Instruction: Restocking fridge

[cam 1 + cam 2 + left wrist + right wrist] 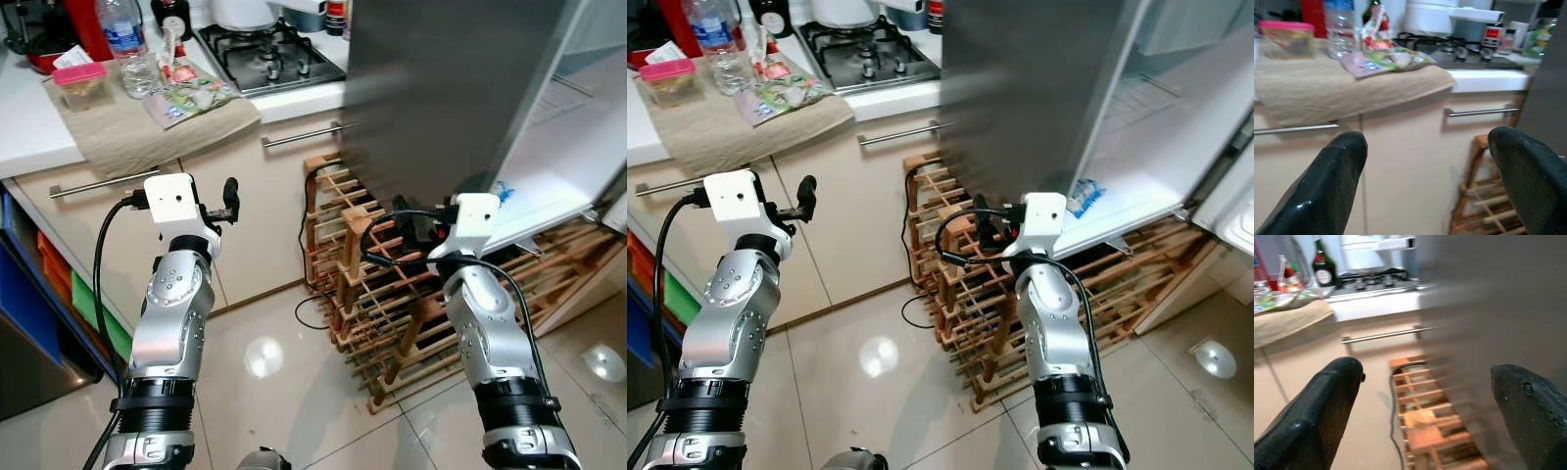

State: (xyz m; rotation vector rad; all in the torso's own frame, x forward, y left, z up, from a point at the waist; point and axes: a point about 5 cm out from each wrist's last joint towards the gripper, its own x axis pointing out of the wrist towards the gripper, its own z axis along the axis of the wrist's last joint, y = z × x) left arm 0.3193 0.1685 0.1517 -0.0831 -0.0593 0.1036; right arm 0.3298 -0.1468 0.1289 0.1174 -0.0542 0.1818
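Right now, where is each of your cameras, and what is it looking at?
Eye views: on my head, looking down at both arms, the wooden rack and the open fridge.
Left wrist view: along the open left gripper toward the counter towel.
Right wrist view: along the open right gripper past the rack.
Both wrist views share the stove.

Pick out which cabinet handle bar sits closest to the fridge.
The right-hand handle bar, under the gas hob, nearly reaches the fridge door; the other bar lies under the beige cloth.
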